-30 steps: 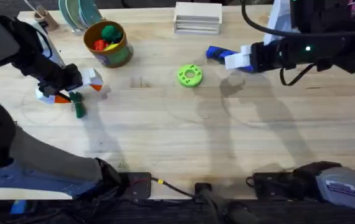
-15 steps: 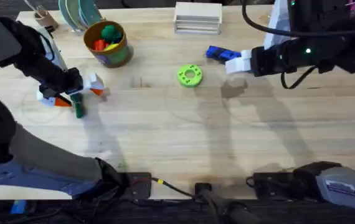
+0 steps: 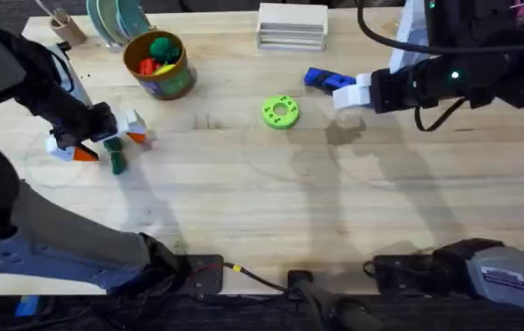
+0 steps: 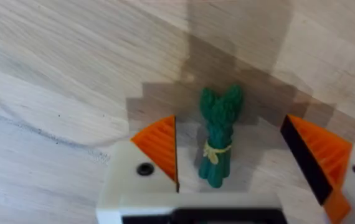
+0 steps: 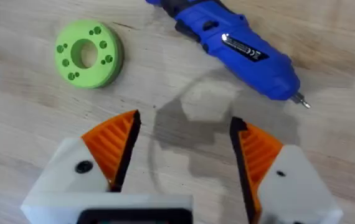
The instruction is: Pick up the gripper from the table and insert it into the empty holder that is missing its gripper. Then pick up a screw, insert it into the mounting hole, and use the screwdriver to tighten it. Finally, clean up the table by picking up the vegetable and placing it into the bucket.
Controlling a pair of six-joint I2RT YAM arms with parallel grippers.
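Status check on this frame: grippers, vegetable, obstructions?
Left gripper open, straddling the green vegetable on the table. Right gripper open, empty, near the screwdriver. Nothing blocking.

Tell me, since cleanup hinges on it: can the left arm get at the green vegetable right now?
Probably yes. The left gripper is open with the green vegetable lying between its orange pads on the table, nothing blocking.

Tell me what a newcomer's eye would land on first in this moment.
Probably the left gripper, open and straddling a small green asparagus bundle lying on the wooden table at its left side. Next, the bright green ring near the table's middle and the blue screwdriver lying beyond the open right gripper. The bucket at the back left already holds colourful toys.
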